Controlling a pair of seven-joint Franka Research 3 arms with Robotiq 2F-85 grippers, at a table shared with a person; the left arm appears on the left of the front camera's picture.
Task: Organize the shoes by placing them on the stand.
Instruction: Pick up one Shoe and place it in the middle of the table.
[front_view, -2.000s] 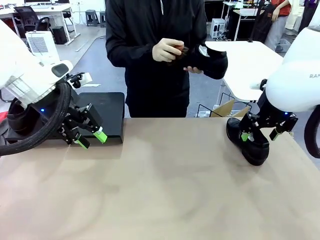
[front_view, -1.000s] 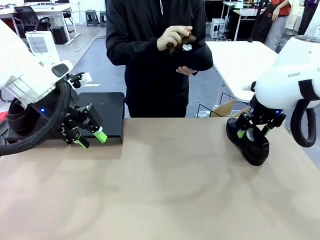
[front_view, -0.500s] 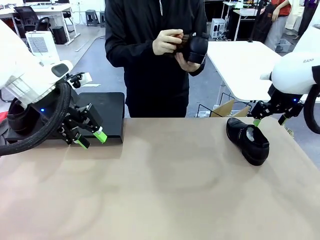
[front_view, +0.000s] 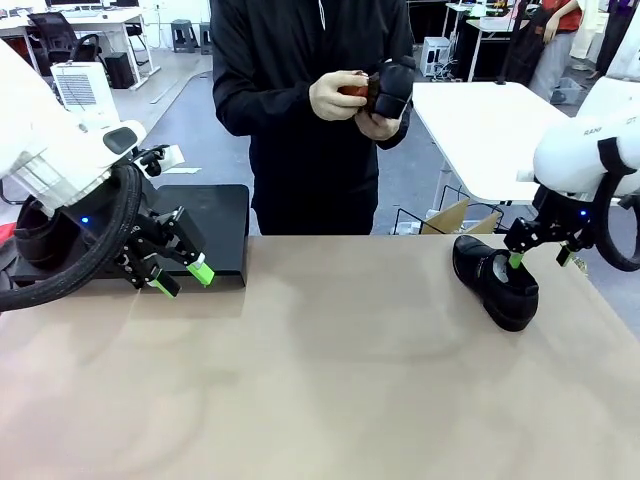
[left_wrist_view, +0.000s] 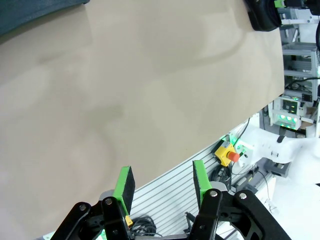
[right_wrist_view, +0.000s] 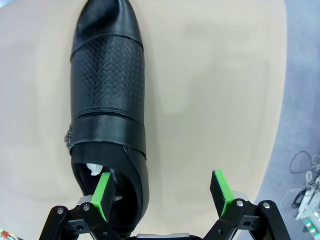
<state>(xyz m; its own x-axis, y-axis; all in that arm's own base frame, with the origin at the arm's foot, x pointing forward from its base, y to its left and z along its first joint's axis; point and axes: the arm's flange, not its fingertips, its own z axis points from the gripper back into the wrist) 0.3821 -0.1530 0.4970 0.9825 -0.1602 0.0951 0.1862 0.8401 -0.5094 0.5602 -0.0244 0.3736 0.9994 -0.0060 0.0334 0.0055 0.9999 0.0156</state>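
Where the L arm enters at mid-left of the front view, the L pincer (front_view: 183, 279) hangs well above the tan table (front_view: 330, 380). Its jaws are partway spread w/ nothing between them. It sits just in front of the stand (front_view: 220, 225), a black platform at the tabletop's upper left. The far-left shoe (front_view: 35, 238) shows behind that arm & its cable; what it rests on is hidden. In the L wrist view the pads stand apart at bottom centre over the table's edge and the white slatted base, and the table shoe (left_wrist_view: 262, 17) peeks in at the top right corner, well apart from them.

Top centre of the front view: the person's hands (front_view: 335, 97) grip the held shoe (front_view: 392, 88) at chest height, beyond the table's far edge.

Right side, mid-height: the table shoe lies on the tabletop, toe toward upper left, whitish stuffing in its opening. The R pincer (front_view: 538, 259) hovers at its heel end, jaws spread wide, pinching nothing. In the R wrist view one pad (right_wrist_view: 102, 190) overlaps the shoe's opening at lower left. The other pad is out over bare table at lower right, so only the heel's near side lies between them. Contact: can't tell.
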